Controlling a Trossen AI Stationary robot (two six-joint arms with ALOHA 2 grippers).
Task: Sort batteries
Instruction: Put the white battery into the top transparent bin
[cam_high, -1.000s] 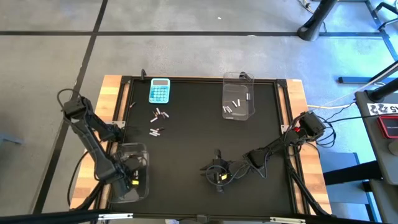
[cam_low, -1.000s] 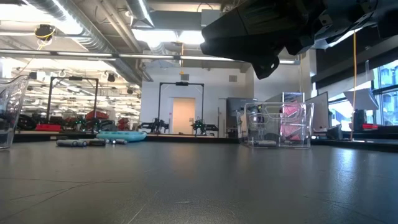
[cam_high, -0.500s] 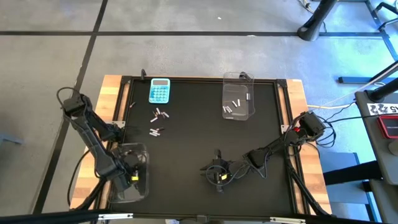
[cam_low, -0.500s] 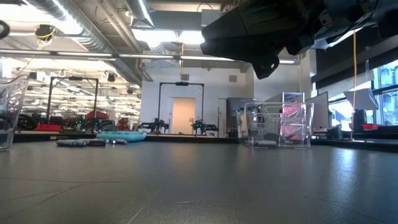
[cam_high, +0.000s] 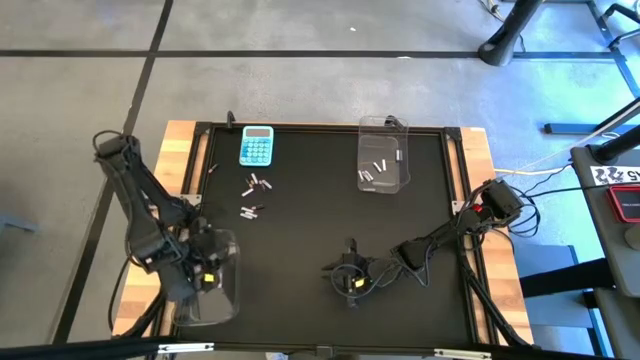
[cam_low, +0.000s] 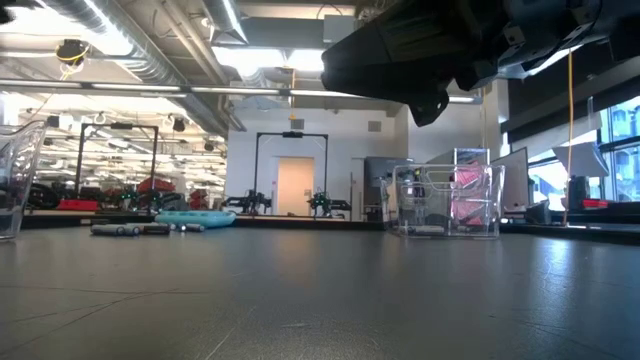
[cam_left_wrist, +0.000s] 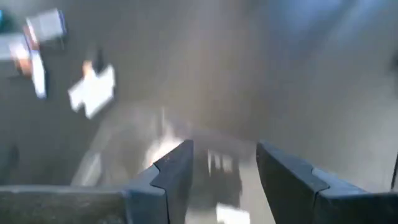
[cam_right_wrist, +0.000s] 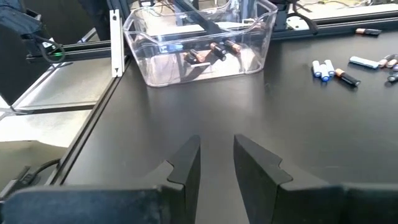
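The loose batteries (cam_high: 254, 196) lie in two little bunches on the black table (cam_high: 330, 230), just below the light-blue calculator (cam_high: 256, 146), toward the left-back part. From up top they're tiny sticks pointing all sorts of ways, so I can't tell one long axis for any single one. More batteries sit already in the two clear bins: silvery ones in the far bin (cam_high: 384, 155) on the right-back side, and dark ones w/ copper ends in the near bin (cam_high: 208, 280) at the left-front corner, which the right wrist view shows well. The left gripper (cam_high: 200, 268) hangs over that near bin, fingers spread apart w/ nothing between them; its own view is too smeared to make out much else. The right gripper (cam_high: 350, 283) sits low near the front middle of the table, fingers (cam_right_wrist: 186, 163) a bit apart and nothing in the gap, waiting. The thing that matters next, I think: the loose piles are toward the back from the left gripper, between it and the calculator, and a good way off to the left-back from the right one. So the left arm looks nearer. It'd likely need to swing back over the piles and turn its fingers across whichever stick it picks.
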